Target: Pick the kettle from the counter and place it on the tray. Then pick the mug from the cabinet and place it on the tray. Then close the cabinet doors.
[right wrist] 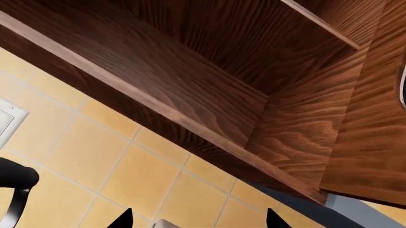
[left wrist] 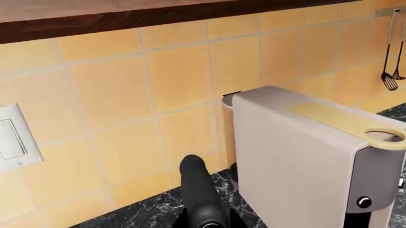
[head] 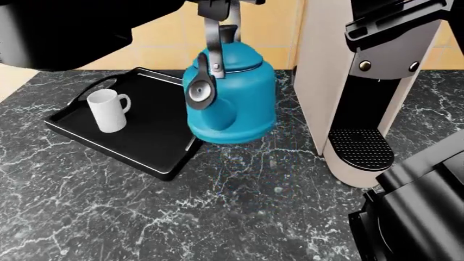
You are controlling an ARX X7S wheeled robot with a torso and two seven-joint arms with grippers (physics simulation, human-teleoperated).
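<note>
On tray: mug upright. Kettle over tray's right edge, held in air. Right fingers spread apart; left fingers holding kettle.

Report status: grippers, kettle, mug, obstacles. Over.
Right gripper open, facing brown wooden cabinet; left gripper holding kettle. Small white mug upright on black rectangular tray; squat blue kettle over tray's right rim, held in air. Tall beige coffee machine beside kettle.
</note>
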